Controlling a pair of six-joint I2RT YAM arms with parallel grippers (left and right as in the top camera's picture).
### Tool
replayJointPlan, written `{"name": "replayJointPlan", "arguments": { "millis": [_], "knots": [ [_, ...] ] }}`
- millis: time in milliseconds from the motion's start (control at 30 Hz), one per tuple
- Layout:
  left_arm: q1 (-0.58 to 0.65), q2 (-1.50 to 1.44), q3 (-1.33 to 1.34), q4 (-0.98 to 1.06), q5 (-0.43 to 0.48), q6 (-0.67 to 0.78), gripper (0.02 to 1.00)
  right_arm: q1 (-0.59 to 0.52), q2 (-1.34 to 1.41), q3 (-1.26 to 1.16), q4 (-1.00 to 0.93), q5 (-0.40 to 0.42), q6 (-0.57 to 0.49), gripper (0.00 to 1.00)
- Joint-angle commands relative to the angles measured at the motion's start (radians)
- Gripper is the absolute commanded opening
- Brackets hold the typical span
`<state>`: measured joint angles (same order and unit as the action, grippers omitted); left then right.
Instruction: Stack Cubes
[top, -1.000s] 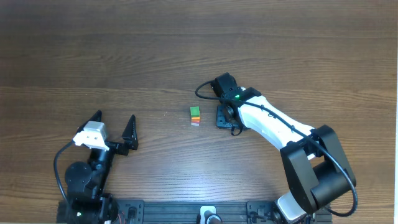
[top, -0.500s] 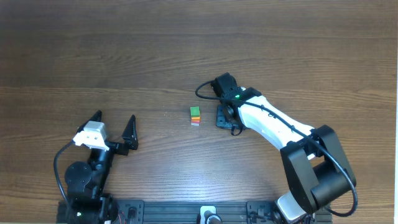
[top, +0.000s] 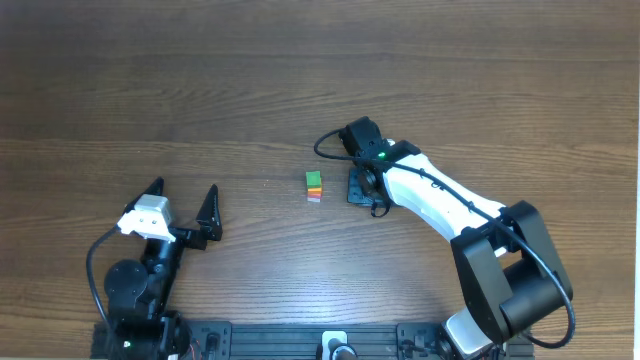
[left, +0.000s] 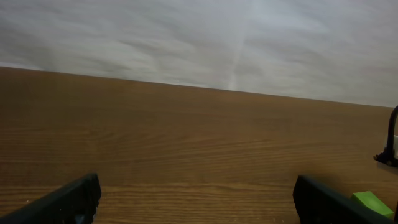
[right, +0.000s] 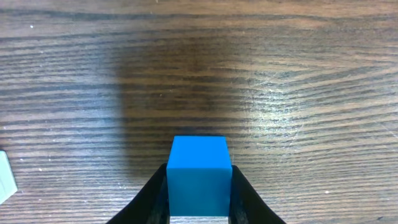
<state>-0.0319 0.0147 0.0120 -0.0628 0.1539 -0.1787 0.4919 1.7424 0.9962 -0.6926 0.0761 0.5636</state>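
A small stack of cubes (top: 314, 187), green on top with orange and a pale one beneath, stands mid-table. Its green top (left: 373, 202) peeks in at the edge of the left wrist view. Just to the right of the stack, my right gripper (top: 362, 188) is low over the table. In the right wrist view it (right: 199, 183) is shut on a blue cube (right: 199, 174), both fingers pressed against the cube's sides. My left gripper (top: 183, 192) stands open at the near left, far from the stack, with nothing between its fingers (left: 74, 199).
The wooden table (top: 300, 80) stretches bare behind and around the stack. A pale cube edge (right: 5, 177) shows beside the right gripper. The right arm's black cable (left: 392, 143) is seen from the left wrist.
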Motion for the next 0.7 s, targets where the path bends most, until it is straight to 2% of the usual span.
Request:
{"name": "replayJointPlan", "arguments": {
  "millis": [33,233,433,700],
  "knots": [
    [-0.003,-0.008,-0.006,0.000,0.002,0.015,1.000,-0.001,-0.020,0.012,-0.006,-0.008,-0.016,0.172],
    [-0.003,-0.008,-0.006,0.000,0.002,0.015,1.000,0.005,-0.104,0.129,-0.135,0.005,-0.023,0.134],
    [-0.003,-0.008,-0.006,0.000,0.002,0.015,1.000,0.090,-0.120,0.373,-0.334,0.072,-0.022,0.093],
    [-0.003,-0.008,-0.006,0.000,0.002,0.015,1.000,0.205,-0.111,0.475,-0.355,0.080,0.027,0.051]
  ]
}}
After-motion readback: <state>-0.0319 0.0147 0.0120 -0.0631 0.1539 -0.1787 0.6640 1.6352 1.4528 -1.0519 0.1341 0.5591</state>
